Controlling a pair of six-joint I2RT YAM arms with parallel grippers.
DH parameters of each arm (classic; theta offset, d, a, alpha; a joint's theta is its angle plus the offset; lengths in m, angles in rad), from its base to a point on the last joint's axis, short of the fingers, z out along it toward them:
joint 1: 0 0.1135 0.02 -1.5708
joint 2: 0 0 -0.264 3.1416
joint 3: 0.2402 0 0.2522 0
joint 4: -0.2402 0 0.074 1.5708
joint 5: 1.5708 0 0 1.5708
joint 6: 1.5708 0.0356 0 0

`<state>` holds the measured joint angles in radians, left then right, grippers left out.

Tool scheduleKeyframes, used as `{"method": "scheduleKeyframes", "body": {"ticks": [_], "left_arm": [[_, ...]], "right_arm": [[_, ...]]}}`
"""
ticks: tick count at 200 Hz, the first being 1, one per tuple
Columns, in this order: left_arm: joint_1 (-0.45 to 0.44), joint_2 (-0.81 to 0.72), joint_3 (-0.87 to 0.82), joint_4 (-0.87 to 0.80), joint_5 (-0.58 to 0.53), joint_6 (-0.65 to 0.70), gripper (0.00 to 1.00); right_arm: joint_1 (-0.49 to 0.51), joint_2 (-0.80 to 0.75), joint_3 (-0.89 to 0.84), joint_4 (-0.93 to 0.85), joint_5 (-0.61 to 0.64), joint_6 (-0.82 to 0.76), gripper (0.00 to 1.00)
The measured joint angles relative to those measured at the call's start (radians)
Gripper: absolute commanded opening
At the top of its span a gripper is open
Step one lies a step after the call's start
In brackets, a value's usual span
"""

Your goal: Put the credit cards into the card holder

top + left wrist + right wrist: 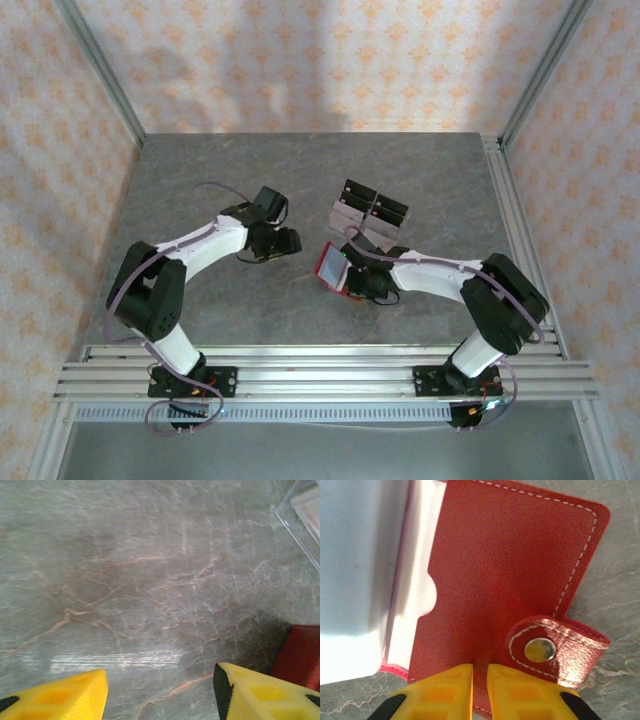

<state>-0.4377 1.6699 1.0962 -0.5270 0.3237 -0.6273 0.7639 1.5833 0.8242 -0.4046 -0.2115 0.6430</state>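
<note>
Red pebbled leather with white stitching and a metal snap tab: the wallet (520,570) is pinched at its cover edge between my right gripper's (480,680) nearly closed fingers, pale smooth lining exposed. The cards (368,212), thin flat rectangles, stand in a rack on the marbled grey table (200,200) just beyond; I judge none loaded yet. My left gripper (160,692) hangs with fingers apart, empty.

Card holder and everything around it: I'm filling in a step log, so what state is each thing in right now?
Card holder, folded open, pale lining showing, red cover pinched by the right jaws.
Snap tab, undone.
Credit cards, standing in a rack on the table beyond the card holder.
Left gripper, jaws open, nothing between them.
Right gripper, jaws shut on the card holder's cover.
</note>
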Motion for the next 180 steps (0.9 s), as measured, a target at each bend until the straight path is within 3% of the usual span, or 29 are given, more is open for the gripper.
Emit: {"method": "scheduleKeyframes", "body": {"ticks": [53,128,152,180], "left_arm": [[-0.065,0.066,0.060,0.039,0.065,0.008,0.59],[-0.073,0.163,0.107,0.079,0.096,0.007,0.53],[-0.074,0.175,0.107,0.095,0.116,-0.001,0.48],[-0.074,0.179,0.107,0.124,0.136,-0.011,0.35]], "right_arm": [[-0.013,-0.005,-0.014,0.018,-0.015,-0.001,0.16],[-0.029,-0.016,-0.035,0.046,-0.041,-0.008,0.16],[-0.032,-0.016,-0.037,0.048,-0.045,-0.011,0.16],[-0.032,-0.016,-0.038,0.050,-0.047,-0.012,0.15]]}}
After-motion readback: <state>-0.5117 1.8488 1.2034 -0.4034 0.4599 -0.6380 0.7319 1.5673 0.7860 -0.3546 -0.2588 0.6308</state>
